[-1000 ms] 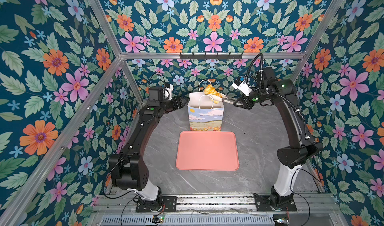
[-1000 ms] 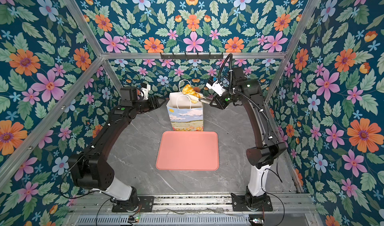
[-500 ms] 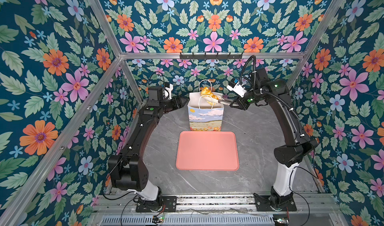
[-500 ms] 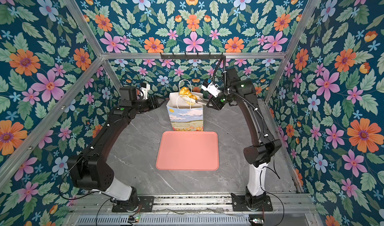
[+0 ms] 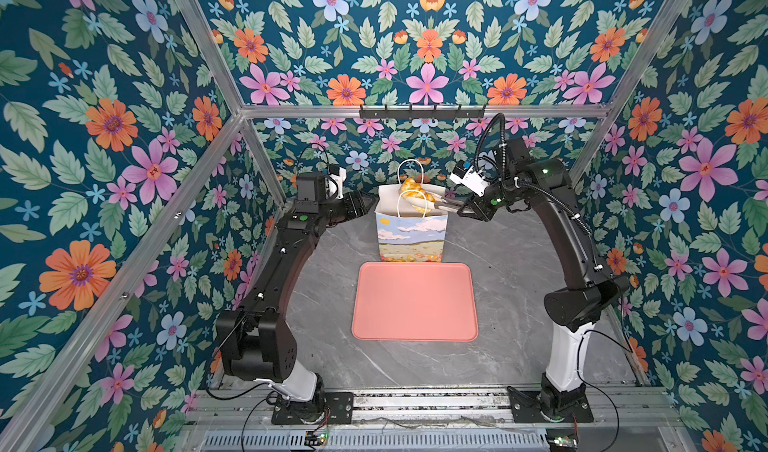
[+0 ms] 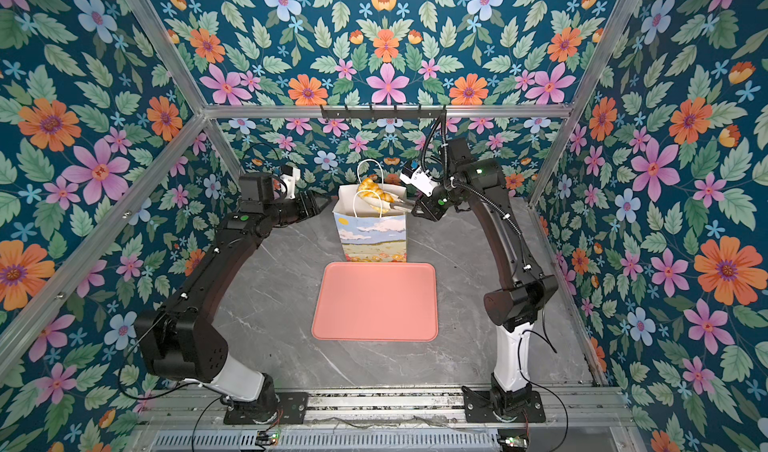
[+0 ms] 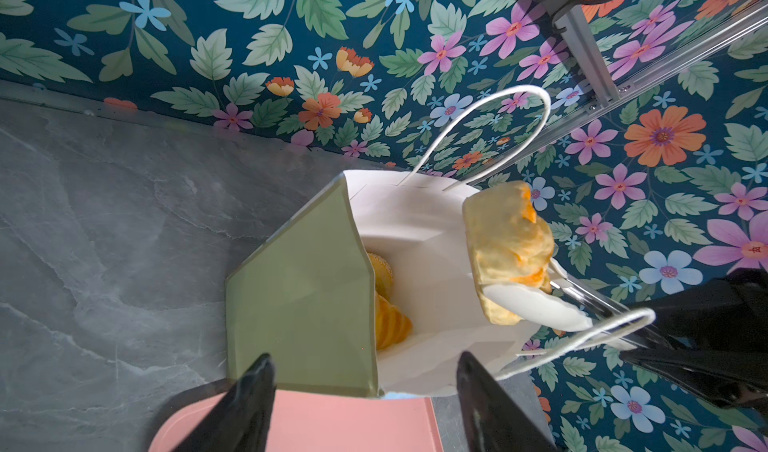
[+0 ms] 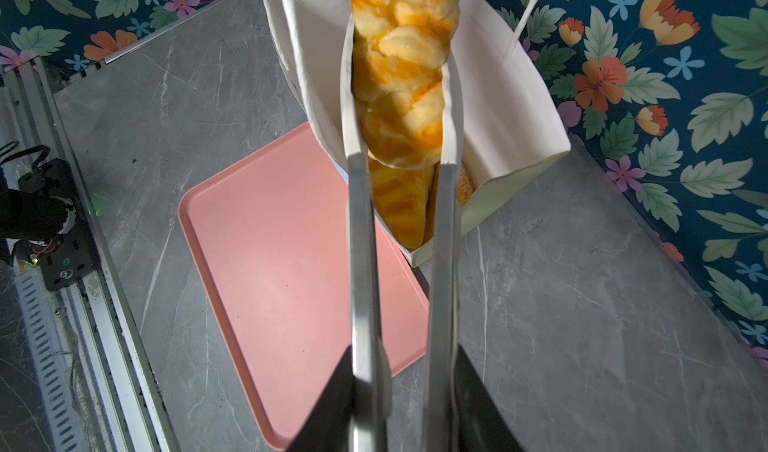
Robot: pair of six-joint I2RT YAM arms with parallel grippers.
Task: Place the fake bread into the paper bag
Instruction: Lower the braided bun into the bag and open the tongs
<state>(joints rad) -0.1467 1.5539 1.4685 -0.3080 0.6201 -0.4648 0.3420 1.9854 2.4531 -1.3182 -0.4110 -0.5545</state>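
We find a floral-walled cell with a grey marble tabletop (image 5: 519,304); the paper bag (image 5: 411,238) stands upright toward its far edge, just behind the pink tray (image 5: 415,333). The right gripper (image 5: 462,210) is clenched on metal tongs (image 8: 361,242), whose white tips pinch the braided piece (image 8: 401,68) of fake bread over the bag's open mouth, above other pastries (image 7: 390,321) already inside. The left gripper (image 7: 365,360) stands released, jaws apart, close beside the bag's left wall.
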